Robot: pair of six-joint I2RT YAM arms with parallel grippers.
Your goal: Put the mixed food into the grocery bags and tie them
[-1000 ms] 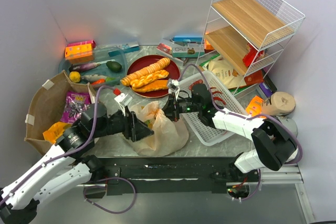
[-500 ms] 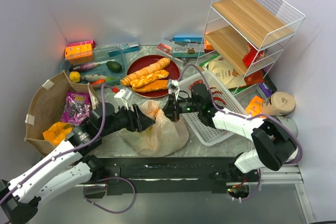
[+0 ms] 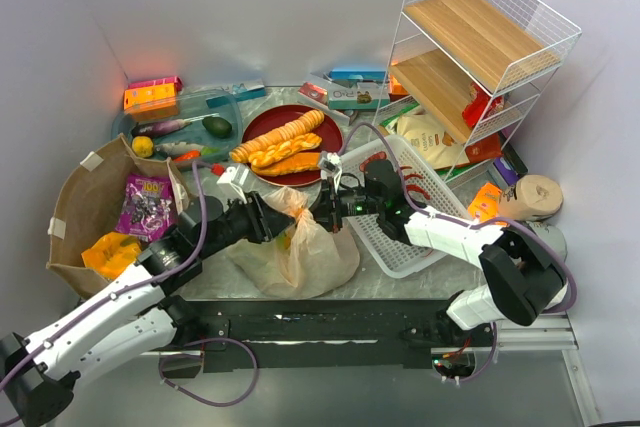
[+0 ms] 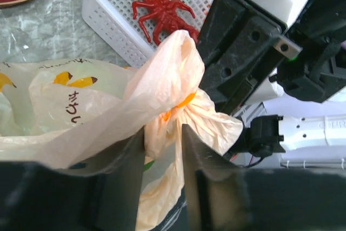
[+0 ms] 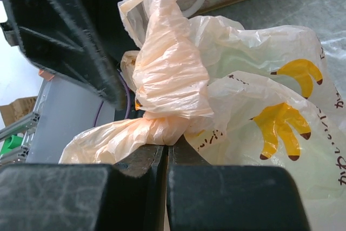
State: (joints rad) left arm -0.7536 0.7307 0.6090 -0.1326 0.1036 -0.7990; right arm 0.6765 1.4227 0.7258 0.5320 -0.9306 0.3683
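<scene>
The tan plastic bag (image 3: 305, 252) with yellow-orange marks lies at the table's front centre, its handles twisted up into a neck. My left gripper (image 3: 278, 219) comes from the left and is closing on one handle strand (image 4: 162, 133), which fills the narrow gap between its fingers (image 4: 192, 155). My right gripper (image 3: 322, 209) comes from the right and is shut on the other twisted strand (image 5: 162, 128) at the knot. The bag also shows in the right wrist view (image 5: 254, 96). The brown paper bag (image 3: 72, 197) stands open at the left, holding a purple packet (image 3: 145, 202) and an orange packet (image 3: 110, 252).
A white slotted basket (image 3: 400, 237) sits right of the plastic bag, with a red toy lobster (image 4: 162, 4) in it. A red plate (image 3: 262, 125) with bread is behind. A white wire shelf rack (image 3: 480, 47) stands back right. Vegetables and boxes lie back left.
My left gripper has moved away from me, up to the bag's neck beside the right gripper. The right gripper has stayed where it was.
</scene>
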